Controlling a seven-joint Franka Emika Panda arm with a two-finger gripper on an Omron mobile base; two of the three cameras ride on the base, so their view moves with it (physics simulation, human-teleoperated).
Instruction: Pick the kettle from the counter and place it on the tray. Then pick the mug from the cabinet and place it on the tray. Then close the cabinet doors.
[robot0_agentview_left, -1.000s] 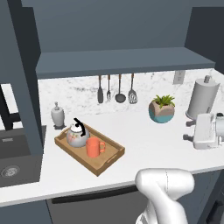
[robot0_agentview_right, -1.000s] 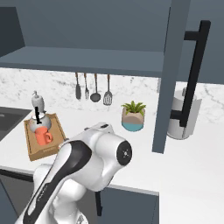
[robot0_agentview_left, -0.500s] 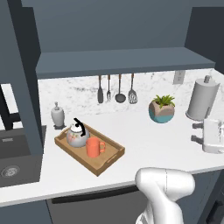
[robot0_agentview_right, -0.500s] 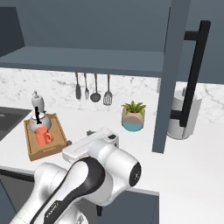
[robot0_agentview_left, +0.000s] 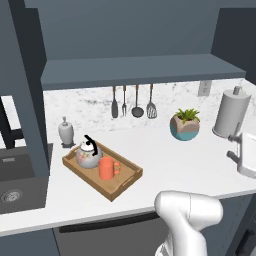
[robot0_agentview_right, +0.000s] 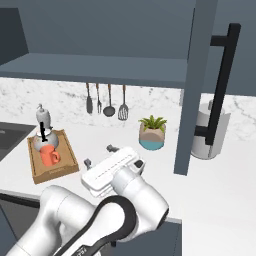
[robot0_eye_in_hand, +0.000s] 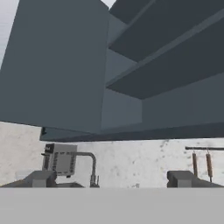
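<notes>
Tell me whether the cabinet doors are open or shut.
Open. The right cabinet door stands edge-on, swung out over the counter, and the cabinet's shelf is exposed.

Hand (robot0_agentview_left: 239, 150) cut off at edge

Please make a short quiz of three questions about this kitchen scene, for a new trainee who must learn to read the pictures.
1. True or false: the kettle and the mug both stand on the tray.
2. Multiple choice: what stands on the counter nearest the right cabinet door in the right base view? A) a sink B) a paper towel roll C) the tray.
3. Fill in: the jaws of the end effector are ____, with nothing between them.

Key: 1. True. 2. B, the paper towel roll is just beyond the door, partly hidden by its handle. 3. Open.
</notes>
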